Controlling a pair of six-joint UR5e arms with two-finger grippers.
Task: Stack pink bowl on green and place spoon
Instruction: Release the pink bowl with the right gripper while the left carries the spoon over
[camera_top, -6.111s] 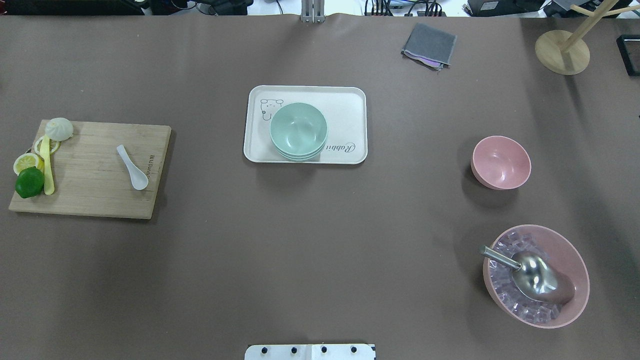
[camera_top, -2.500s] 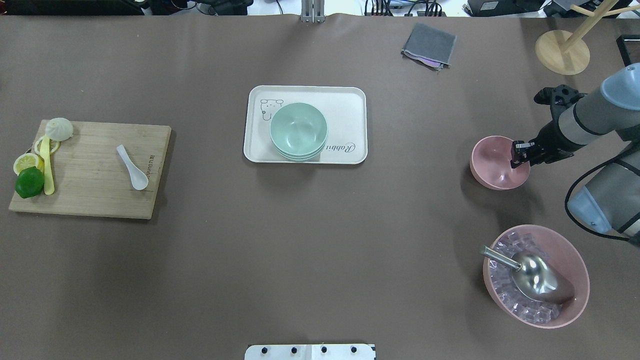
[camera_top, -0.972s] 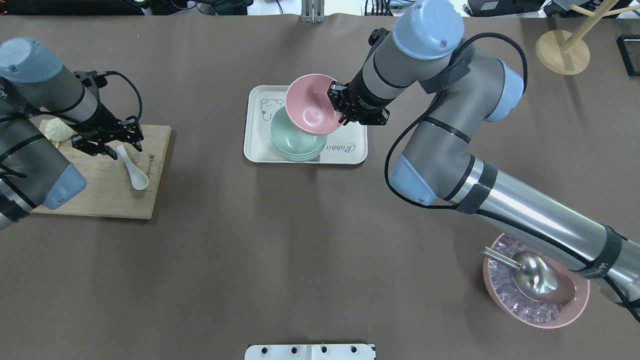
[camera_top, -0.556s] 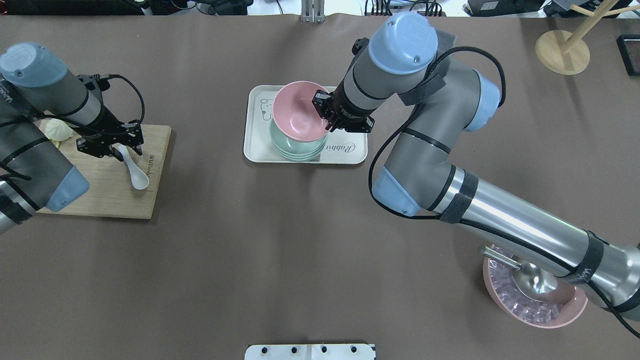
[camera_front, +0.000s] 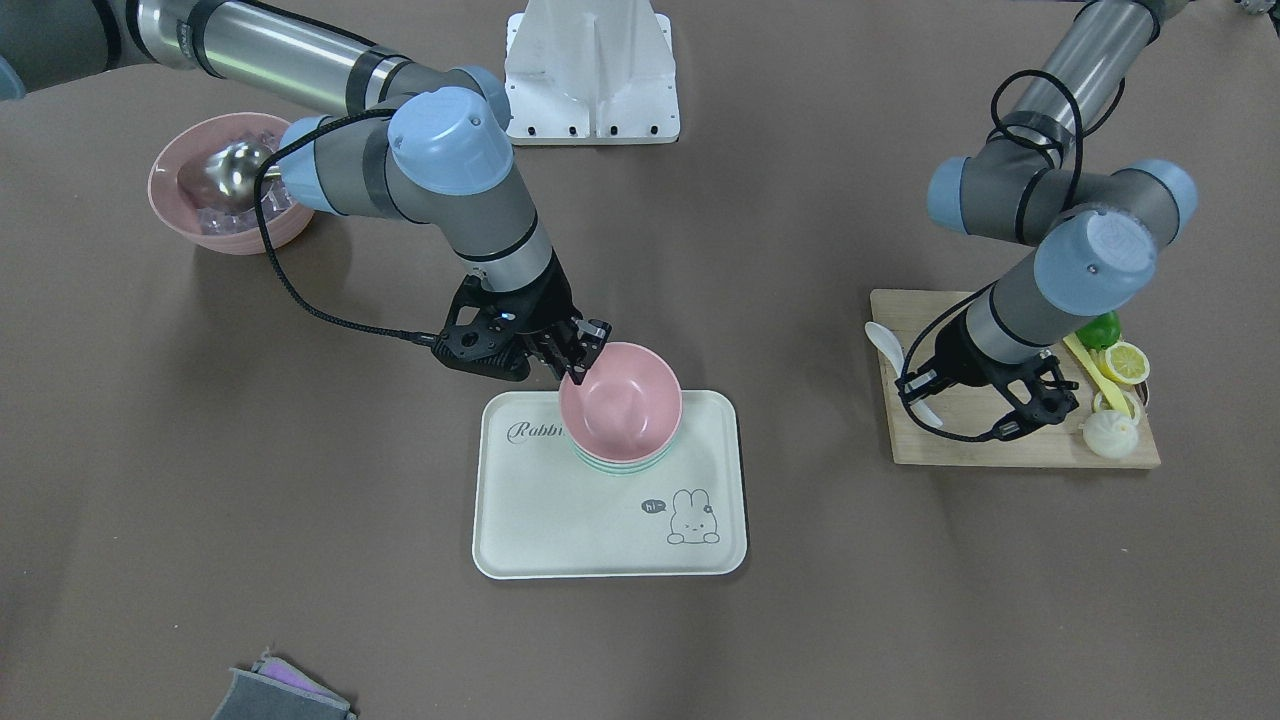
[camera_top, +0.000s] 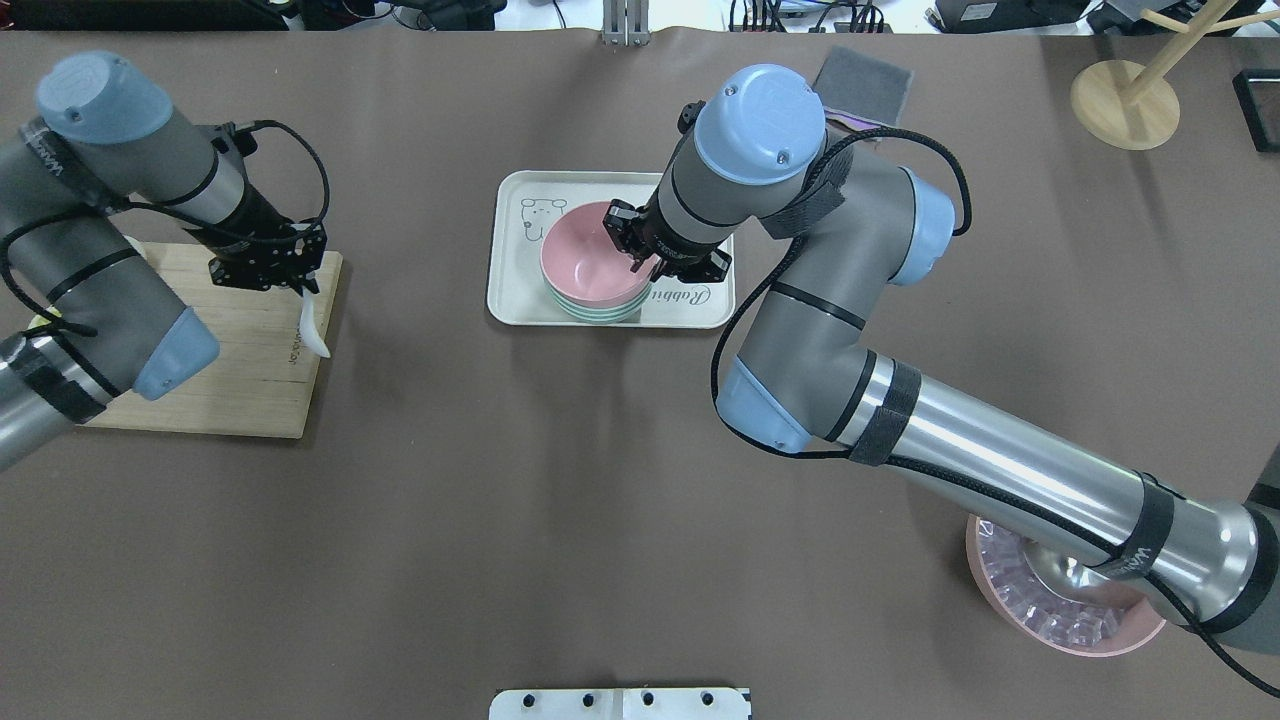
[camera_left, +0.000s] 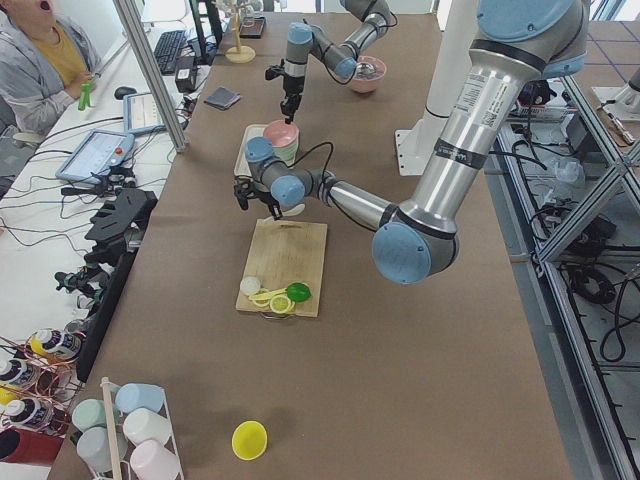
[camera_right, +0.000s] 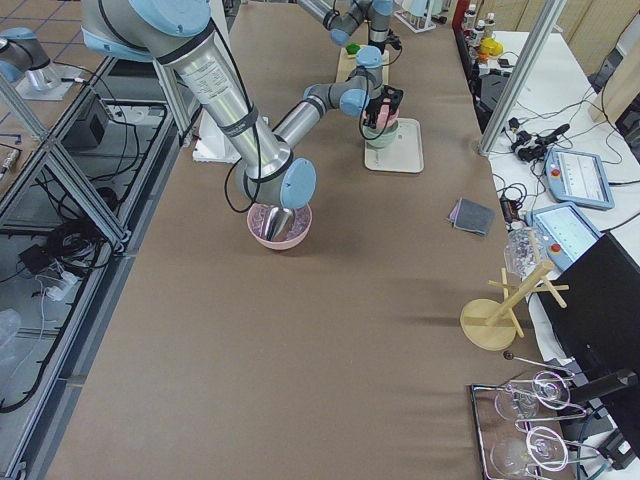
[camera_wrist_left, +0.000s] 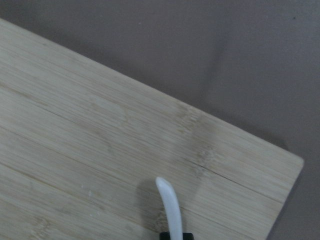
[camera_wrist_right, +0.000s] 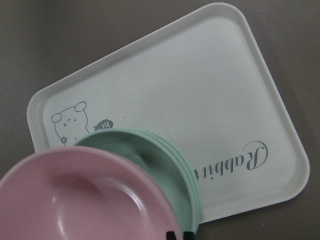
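Observation:
The pink bowl sits on top of the stack of green bowls on the white tray. My right gripper is shut on the bowl's right rim. In the front view the pink bowl covers the green stack. In the right wrist view the pink bowl stands over the green bowls. My left gripper is shut on the handle of the white spoon and holds it above the right edge of the cutting board. The spoon also shows in the left wrist view.
On the cutting board's far end lie a lime, lemon slices and a bun. A large pink bowl of ice with a metal scoop stands near the right arm. A grey cloth and a wooden stand are at the back.
My right gripper has carried the pink bowl left and lowered it onto the green stack. My left gripper has shut on the spoon and lifted it toward the board's right edge.

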